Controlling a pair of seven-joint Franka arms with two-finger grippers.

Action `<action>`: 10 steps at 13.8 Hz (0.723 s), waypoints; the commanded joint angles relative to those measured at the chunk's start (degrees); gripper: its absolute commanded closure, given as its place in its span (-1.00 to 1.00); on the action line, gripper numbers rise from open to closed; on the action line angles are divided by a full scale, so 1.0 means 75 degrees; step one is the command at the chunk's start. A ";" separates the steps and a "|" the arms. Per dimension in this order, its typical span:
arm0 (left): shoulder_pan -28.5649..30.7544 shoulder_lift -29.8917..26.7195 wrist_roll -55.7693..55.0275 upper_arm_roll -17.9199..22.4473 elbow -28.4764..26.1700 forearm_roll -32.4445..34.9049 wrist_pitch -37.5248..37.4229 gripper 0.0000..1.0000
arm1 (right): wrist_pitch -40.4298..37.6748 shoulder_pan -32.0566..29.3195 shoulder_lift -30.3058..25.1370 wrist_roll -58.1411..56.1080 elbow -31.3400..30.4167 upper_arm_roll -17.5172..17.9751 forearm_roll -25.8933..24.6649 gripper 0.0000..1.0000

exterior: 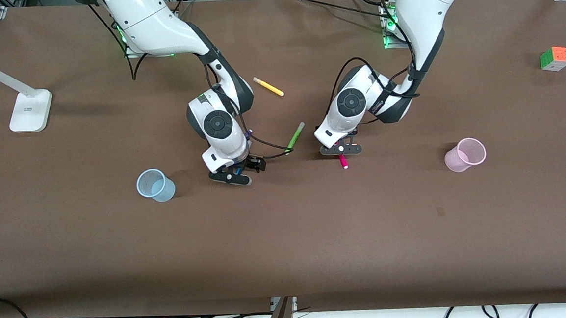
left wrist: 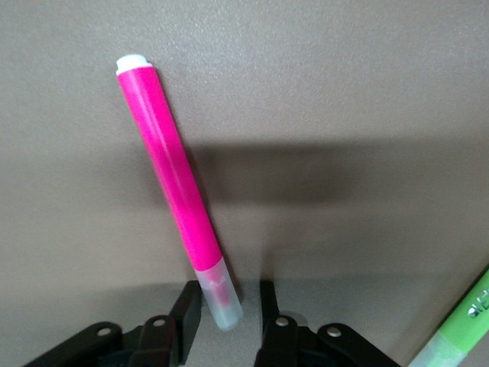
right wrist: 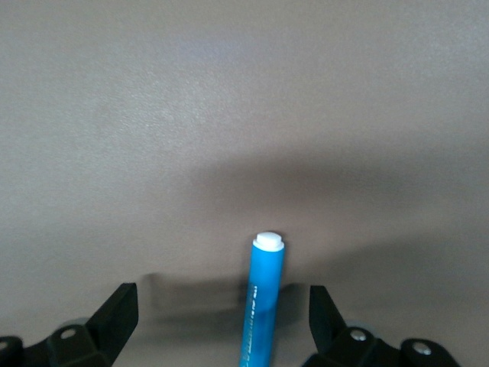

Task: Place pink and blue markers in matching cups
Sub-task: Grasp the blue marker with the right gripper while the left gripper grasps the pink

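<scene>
The pink marker point(exterior: 343, 161) lies on the table, and in the left wrist view point(left wrist: 172, 180) its pale cap end sits between the fingers. My left gripper point(exterior: 341, 149) point(left wrist: 228, 296) is low over it, open, with one finger close beside the cap and a gap at the other. The blue marker point(exterior: 238, 171) point(right wrist: 263, 306) lies on the table between the widely open fingers of my right gripper point(exterior: 237, 172) point(right wrist: 221, 297), which touch nothing. The pale blue cup point(exterior: 156, 185) stands toward the right arm's end. The pale pink cup point(exterior: 465, 154) stands toward the left arm's end.
A lime-green pen point(exterior: 295, 137) point(left wrist: 458, 325) lies between the two grippers. A yellow pen point(exterior: 268, 86) lies nearer the bases. A bit of purple pen point(exterior: 249, 131) shows by the right wrist. A colour cube point(exterior: 555, 58) and a white lamp base point(exterior: 30, 110) sit at the table's ends.
</scene>
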 commanded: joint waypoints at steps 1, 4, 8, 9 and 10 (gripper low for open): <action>-0.0057 0.0066 -0.0139 0.0075 0.0042 0.0259 0.0097 0.70 | -0.0008 0.0035 0.0047 0.0066 -0.0063 -0.0041 0.0114 -0.97; -0.0057 -0.0004 -0.0408 0.0052 0.0042 0.0270 -0.0101 1.00 | 0.0027 0.0058 0.0047 0.0194 -0.0157 -0.0041 0.0114 -0.96; 0.0095 -0.0519 -0.0152 0.0087 0.0544 0.0270 -0.1936 1.00 | -0.0008 0.0081 0.0012 0.0171 -0.0227 -0.0041 0.0114 -0.23; 0.0107 -0.0532 -0.0035 0.0087 0.0824 0.0282 -0.2556 1.00 | -0.0008 0.0070 0.0012 0.0148 -0.0227 -0.0041 0.0114 0.22; 0.0118 -0.0532 0.0106 0.0098 0.1140 0.0282 -0.3178 1.00 | -0.0020 0.0070 -0.0011 0.0124 -0.0227 -0.0041 0.0114 0.62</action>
